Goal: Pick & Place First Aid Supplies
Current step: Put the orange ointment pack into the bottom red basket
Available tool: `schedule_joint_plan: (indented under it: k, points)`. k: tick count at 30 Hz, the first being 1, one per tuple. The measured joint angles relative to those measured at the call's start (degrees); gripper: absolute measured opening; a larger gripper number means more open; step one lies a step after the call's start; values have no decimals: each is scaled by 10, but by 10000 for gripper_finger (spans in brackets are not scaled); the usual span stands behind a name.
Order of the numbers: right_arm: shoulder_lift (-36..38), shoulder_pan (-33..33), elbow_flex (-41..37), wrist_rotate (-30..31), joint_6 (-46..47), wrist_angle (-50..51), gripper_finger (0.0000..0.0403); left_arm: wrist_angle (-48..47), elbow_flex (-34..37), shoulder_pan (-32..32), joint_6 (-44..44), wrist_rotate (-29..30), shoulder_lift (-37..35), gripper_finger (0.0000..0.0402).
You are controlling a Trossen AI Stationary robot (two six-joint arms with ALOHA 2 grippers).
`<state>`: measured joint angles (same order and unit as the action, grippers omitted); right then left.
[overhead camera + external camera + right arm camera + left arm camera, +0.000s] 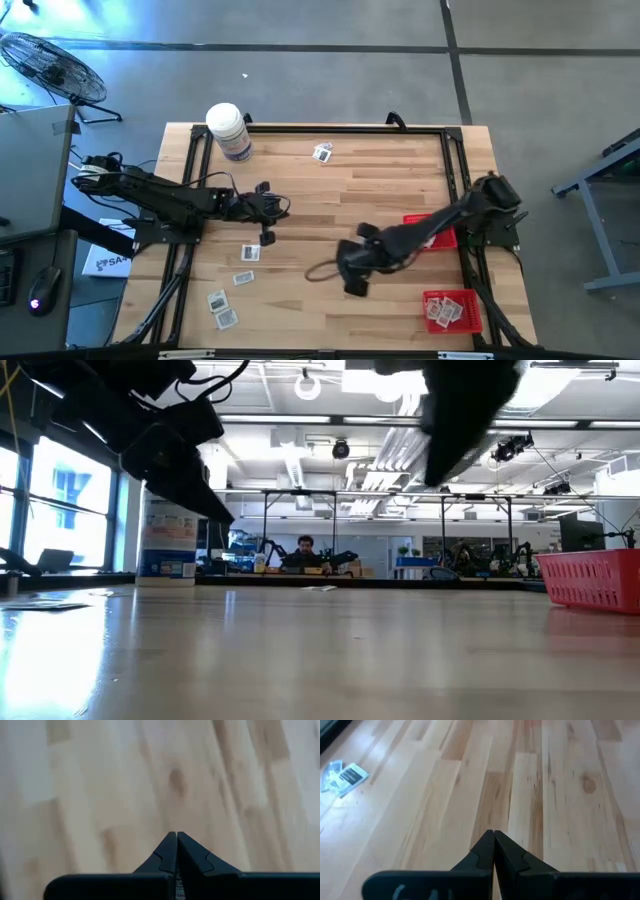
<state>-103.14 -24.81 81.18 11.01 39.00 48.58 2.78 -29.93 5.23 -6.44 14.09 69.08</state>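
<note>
Over at the left edge of the wooden table (330,190), the left arm reaches in, its left gripper (494,836) pinched fully closed with nothing between the fingers, hanging above bare planks. Toward the table's near-left corner lie four first aid packets (232,285), scattered flat on the wood. Up at the far-left corner stands the white bottle (228,130), and along the far edge, closer to the table's middle, sit two more packets, overlapping. Now the table's centre: the right gripper (177,836) is over open wood there, fingers pressed tight together, empty. Right of the table's centre, a red basket (443,238) shows partly under the right arm. At the table's near-right corner, a second red basket (452,310) has white packets lying inside it.
</note>
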Motion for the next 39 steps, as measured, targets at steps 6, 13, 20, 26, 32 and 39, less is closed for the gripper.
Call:
schedule_joint_plan:
  k: [6,13,20,26,32,39]
  points:
    - [50,-110,2,-25,185,145,1,23,0,0,4,0,0,0]
    - [75,-244,-45,-109,459,274,1,37,0,0,4,1,0,0]
    - [98,-320,-141,-129,604,165,1,37,0,0,4,2,0,0]
    - [98,-335,-216,-146,628,63,1,36,0,0,4,13,0,0]
    - [98,-335,-268,-148,627,-22,2,37,0,0,2,21,0,0]
    - [98,-335,-277,-132,613,-45,4,47,0,0,2,21,0,0]
